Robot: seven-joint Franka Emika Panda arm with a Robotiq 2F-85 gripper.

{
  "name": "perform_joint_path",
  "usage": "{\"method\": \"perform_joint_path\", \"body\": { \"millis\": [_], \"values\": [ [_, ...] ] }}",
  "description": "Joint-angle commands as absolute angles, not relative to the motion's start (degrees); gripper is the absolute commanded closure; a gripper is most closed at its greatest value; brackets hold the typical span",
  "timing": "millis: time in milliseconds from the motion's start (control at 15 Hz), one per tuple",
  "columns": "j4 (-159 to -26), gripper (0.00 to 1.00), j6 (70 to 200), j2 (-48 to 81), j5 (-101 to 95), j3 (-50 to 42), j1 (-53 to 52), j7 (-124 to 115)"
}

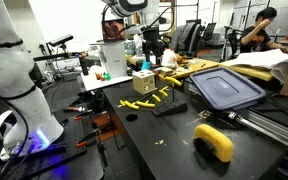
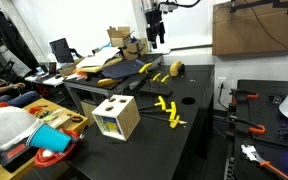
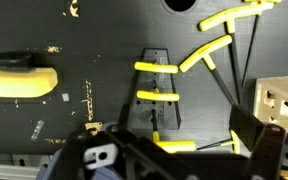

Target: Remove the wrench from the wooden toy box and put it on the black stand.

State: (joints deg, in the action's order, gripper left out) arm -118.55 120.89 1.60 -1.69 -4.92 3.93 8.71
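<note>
The wooden toy box point(image 1: 142, 82) stands on the black table and also shows in an exterior view point(image 2: 116, 118) and at the right edge of the wrist view point(image 3: 282, 105). I see no wrench sticking out of it. The black stand point(image 3: 159, 95) lies below me with yellow-handled wrenches point(image 3: 156, 67) across it; it also shows in an exterior view point(image 1: 169, 108). More yellow wrenches point(image 2: 169, 110) lie loose beside it. One wrench point(image 3: 174, 145) lies at the stand's near end, between my fingers in the wrist view. My gripper point(image 3: 179, 140) hangs high above the stand point(image 1: 152, 45) point(image 2: 156, 35), open and empty.
A yellow-and-black power tool point(image 1: 214, 140) lies near the table's edge and shows in the wrist view point(image 3: 19, 80). A large blue-grey bin lid point(image 1: 227, 88) lies beside the stand. Boxes and clutter stand at the table's far end point(image 2: 119, 45).
</note>
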Motion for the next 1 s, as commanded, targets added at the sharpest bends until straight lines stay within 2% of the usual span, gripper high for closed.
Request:
{"method": "perform_joint_path", "body": {
  "millis": [0, 400, 933],
  "values": [
    [-120.8, 0.00, 113.2, -6.1, -2.5, -4.2, 3.7, 5.1],
    [-121.6, 0.00, 103.7, -14.6, -2.7, -4.0, 3.8, 5.0],
    [-122.4, 0.00, 100.4, -21.4, -3.5, -3.4, 3.7, 4.7]
  ]
}}
